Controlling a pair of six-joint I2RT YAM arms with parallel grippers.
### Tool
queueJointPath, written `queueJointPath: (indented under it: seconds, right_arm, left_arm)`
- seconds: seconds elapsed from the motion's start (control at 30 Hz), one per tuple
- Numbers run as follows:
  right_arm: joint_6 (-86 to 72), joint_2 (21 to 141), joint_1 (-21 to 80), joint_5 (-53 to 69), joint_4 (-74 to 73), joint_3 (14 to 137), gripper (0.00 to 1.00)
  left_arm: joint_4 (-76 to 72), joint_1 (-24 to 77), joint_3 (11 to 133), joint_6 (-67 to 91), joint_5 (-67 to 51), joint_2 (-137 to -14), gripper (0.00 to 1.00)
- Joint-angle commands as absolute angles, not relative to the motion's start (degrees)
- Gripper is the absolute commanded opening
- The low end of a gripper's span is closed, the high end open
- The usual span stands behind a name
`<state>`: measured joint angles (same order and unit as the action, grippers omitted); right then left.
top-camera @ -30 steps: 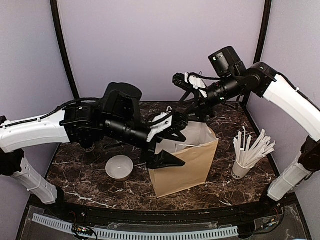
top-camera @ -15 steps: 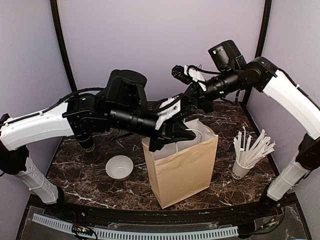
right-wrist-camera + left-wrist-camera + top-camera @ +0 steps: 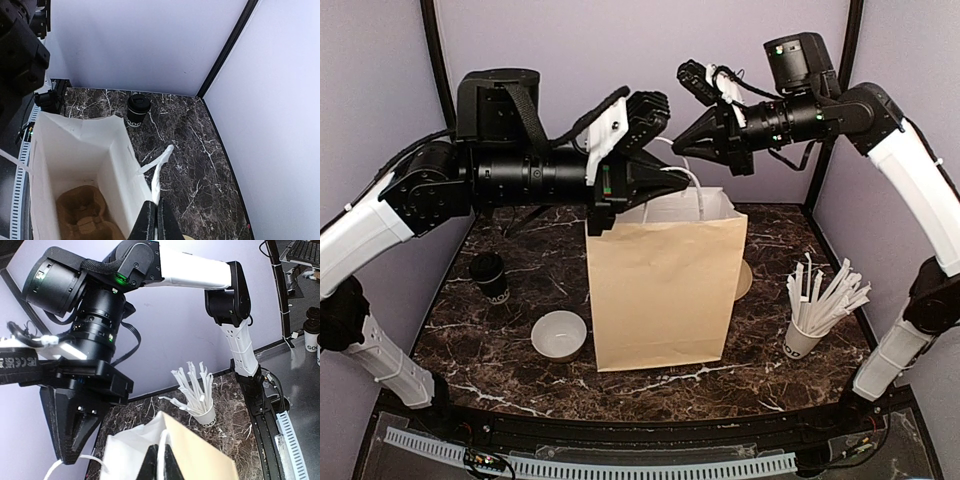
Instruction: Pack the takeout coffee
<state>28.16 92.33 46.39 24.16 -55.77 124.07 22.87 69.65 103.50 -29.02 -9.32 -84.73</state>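
1. Nearest the arm bases, a white bowl (image 3: pixel 559 335) and a white cup of straws (image 3: pixel 802 342) stand on the dark marble table (image 3: pixel 470 350). The bowl is left of centre and the cup is at the right.
2. Between them a brown paper bag (image 3: pixel 665 290) hangs by its handles, off the table, with its mouth open.
3. The takeout coffee (image 3: pixel 490 276) stands upright with its lid on, on the table to the left of the bag and slightly behind it. It is outside the bag and apart from it. It sits well below and to the left of both grippers, and neither touches it.
4. Above the bag's mouth, the left gripper (image 3: pixel 655 182) has its fingers pressed together on a white paper handle (image 3: pixel 161 452). The right gripper (image 3: pixel 682 147), just beyond it, pinches the other handle (image 3: pixel 156 172) the same way.
5. Only the right wrist view looks down into the bag, where a moulded cardboard cup carrier (image 3: pixel 82 210) lies on the bottom. It also shows the coffee beyond the bag, near the back wall. The left wrist view shows the right gripper from the front and the straws beyond the bag. The bowl appears only in the overhead view.
6. The straw cup carries dark lettering beginning "GO", clearest in the left wrist view. The coffee's white lettering is only partly readable.
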Motion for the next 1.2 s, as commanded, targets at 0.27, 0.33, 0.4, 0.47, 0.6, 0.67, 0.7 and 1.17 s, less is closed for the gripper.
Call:
queueJointPath:
  seconds: [0.27, 0.33, 0.4, 0.47, 0.6, 0.67, 0.7, 1.17]
  right_arm:
    - [26.8, 85.2, 43.7, 21.8, -46.2, 100.2, 0.62]
    - [27.2, 82.1, 43.1, 23.9, -46.5, 98.4, 0.75]
    - [28.1, 80.9, 42.9, 26.4, -49.2, 99.6, 0.82]
    - [28.9, 81.3, 42.9, 29.2, -51.8, 101.7, 0.83]
    - [30.1, 81.3, 42.9, 32.8, -53.3, 102.0, 0.83]
    - [31.2, 81.2, 42.9, 34.0, -54.6, 102.4, 0.83]
    - [31.5, 81.0, 42.9, 34.5, -55.0, 102.4, 0.83]
    - [36.0, 78.9, 47.7, 43.5, -60.7, 94.1, 0.94]
  left_arm:
    - [26.8, 69.9, 89.1, -23.6, -5.4, -81.9, 0.88]
    - [27.5, 70.5, 85.2, -20.6, -7.8, -79.1, 0.97]
    - [23.6, 71.5, 80.3, -19.2, -8.2, -74.3, 0.99]
    - [19.2, 71.6, 77.1, -18.2, -9.9, -69.8, 0.99]
    - [19.0, 71.6, 78.7, -17.7, -13.3, -68.7, 0.97]
    - [20.6, 71.6, 80.6, -18.0, -14.0, -69.9, 0.91]
    - [21.1, 71.6, 81.6, -18.4, -14.4, -70.3, 0.87]
    - [26.1, 72.5, 85.3, -16.7, -14.5, -68.1, 0.87]
